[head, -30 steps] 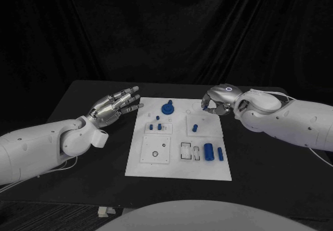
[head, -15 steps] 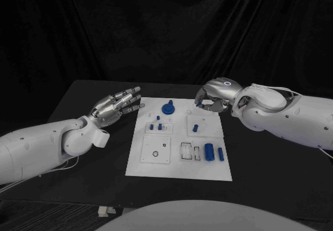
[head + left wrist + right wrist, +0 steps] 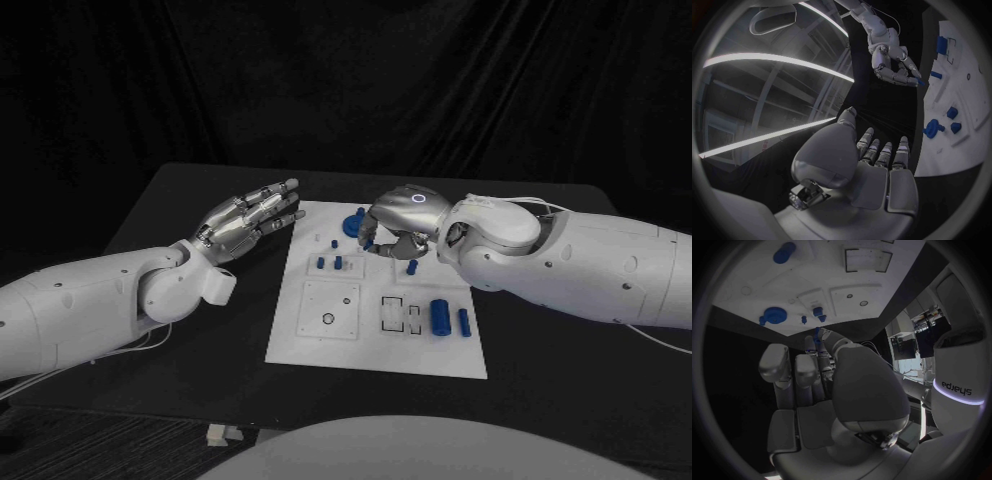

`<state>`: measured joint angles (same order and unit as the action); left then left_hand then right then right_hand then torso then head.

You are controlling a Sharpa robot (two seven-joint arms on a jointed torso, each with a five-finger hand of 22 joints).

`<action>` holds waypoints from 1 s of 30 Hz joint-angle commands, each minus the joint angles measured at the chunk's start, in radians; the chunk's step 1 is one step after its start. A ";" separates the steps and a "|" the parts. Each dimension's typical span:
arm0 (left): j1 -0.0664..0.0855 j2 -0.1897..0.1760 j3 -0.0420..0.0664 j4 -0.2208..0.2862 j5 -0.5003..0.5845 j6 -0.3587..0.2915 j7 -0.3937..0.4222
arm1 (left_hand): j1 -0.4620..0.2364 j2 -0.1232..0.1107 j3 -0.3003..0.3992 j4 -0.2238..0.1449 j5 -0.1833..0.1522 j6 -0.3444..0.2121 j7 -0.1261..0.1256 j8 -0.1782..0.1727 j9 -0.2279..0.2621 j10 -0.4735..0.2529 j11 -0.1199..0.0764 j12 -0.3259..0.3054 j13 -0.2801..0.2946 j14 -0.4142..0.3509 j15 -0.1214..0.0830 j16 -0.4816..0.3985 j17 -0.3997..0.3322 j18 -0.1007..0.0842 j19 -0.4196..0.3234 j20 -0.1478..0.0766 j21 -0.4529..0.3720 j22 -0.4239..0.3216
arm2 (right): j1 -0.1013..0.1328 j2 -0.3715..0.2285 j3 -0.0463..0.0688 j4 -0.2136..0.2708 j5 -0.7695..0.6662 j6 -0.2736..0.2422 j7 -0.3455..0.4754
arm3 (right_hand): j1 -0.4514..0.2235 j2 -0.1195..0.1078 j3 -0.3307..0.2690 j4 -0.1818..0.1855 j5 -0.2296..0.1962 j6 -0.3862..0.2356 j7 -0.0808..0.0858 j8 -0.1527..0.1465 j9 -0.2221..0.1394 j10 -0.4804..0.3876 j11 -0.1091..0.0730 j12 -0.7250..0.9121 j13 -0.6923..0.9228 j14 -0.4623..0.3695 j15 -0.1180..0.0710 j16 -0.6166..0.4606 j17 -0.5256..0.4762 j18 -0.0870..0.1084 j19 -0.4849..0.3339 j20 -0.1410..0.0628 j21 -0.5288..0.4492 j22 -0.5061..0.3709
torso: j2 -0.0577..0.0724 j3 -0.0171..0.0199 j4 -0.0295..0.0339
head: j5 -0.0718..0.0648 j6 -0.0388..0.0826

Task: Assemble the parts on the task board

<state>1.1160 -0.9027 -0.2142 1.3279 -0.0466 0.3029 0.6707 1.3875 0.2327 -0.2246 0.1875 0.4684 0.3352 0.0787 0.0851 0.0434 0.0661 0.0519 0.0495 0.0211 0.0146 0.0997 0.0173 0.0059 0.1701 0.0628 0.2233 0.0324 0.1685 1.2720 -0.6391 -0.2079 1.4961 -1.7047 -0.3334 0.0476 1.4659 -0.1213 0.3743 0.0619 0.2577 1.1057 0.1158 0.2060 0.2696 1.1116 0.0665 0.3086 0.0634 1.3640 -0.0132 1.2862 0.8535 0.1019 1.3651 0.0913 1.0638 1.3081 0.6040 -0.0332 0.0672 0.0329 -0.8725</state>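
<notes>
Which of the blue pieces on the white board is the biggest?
The thick blue cylinder at the task board's near right; the other blue pieces are slim pegs and a round, knobbed piece.

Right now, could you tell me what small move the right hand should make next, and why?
Probably ease the silver right hand down toward the white task board: it seems to pinch a small blue part above the board, not yet seated. Which hole, I cannot tell.

Matt white plastic task board (image 3: pixel 378 345) lies on matt black table (image 3: pixel 173 200); glossy blue parts (image 3: pixel 438 317).
</notes>
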 commanded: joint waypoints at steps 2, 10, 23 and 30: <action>-0.005 -0.003 0.001 0.007 0.008 -0.032 0.078 | 0.005 -0.001 -0.001 0.005 -0.004 -0.009 -0.001 0.000 -0.002 -0.002 -0.006 0.008 -0.001 -0.006 -0.002 -0.005 -0.001 0.011 -0.003 -0.011 -0.003 -0.002 | -0.014 0.027 0.001 -0.010 -0.023 0.084 -0.023 | 0.002 -0.006 0.005 -0.002 -0.005 -0.005 0.004 -0.006 0.001 0.008 -0.002 -0.006 0.001 0.007 0.002 0.002 -0.001 -0.003 0.003 0.003 0.004 0.132 | 0.000 0.0002 0.0007 | 0.013 0.000; -0.011 -0.006 0.001 0.008 0.008 -0.025 0.069 | 0.006 0.000 -0.001 0.006 -0.002 -0.005 -0.002 0.001 -0.001 -0.003 -0.008 0.007 -0.001 -0.006 0.000 -0.004 0.000 0.010 -0.003 -0.011 -0.003 -0.002 | -0.043 0.065 0.001 -0.030 -0.024 0.121 -0.024 | 0.003 -0.006 0.006 -0.002 -0.005 -0.007 0.005 -0.007 0.001 0.008 -0.002 -0.007 0.002 0.008 0.002 0.003 -0.001 -0.003 0.003 0.003 0.005 0.132 | 0.000 -0.0001 0.0013 | 0.023 0.000; -0.023 -0.007 0.001 0.013 0.008 -0.040 0.065 | 0.009 -0.003 -0.005 0.008 0.002 -0.025 -0.015 -0.005 -0.004 -0.012 -0.023 0.007 -0.003 -0.013 0.007 -0.014 -0.005 0.001 -0.058 -0.010 -0.028 -0.142 | -0.079 0.072 0.001 -0.027 -0.043 0.098 -0.014 | 0.007 -0.008 0.012 -0.010 0.011 -0.019 0.008 -0.018 0.001 0.017 -0.001 -0.016 0.003 0.013 0.002 0.006 0.005 -0.002 0.005 0.003 0.005 0.132 | 0.000 -0.0003 -0.0008 | 0.037 0.000; -0.028 -0.010 0.001 0.013 0.008 -0.043 0.068 | 0.009 -0.003 -0.006 0.008 0.003 -0.024 -0.015 -0.004 -0.004 -0.013 -0.023 0.006 -0.003 -0.013 0.006 -0.015 -0.005 0.001 -0.059 -0.012 -0.028 -0.145 | -0.089 0.074 0.001 -0.029 -0.052 0.089 -0.012 | 0.006 -0.008 0.012 -0.010 0.012 -0.020 0.009 -0.020 0.001 0.017 -0.001 -0.017 0.003 0.013 0.003 0.006 0.005 -0.002 0.005 0.003 0.005 0.132 | -0.001 -0.0004 -0.0001 | 0.050 0.000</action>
<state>1.0901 -0.9137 -0.2144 1.3385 -0.0463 0.2678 0.6759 1.3875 0.2327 -0.2287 0.1918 0.4679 0.3160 0.0626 0.0851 0.0405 0.0554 0.0341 0.0531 0.0193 0.0073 0.1071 0.0074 0.0020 0.1701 0.0092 0.2128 0.0070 0.0247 1.1865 -0.5660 -0.2079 1.4660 -1.7362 -0.2341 0.0437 1.4696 -0.1253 0.3809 0.0550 0.2664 1.0898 0.1247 0.1895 0.2695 1.1221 0.0643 0.2978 0.0655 1.3714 -0.0134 1.2862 0.8584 0.1019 1.3650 0.0913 1.0638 1.3077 0.6039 -0.0333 0.0669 0.0781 -0.8725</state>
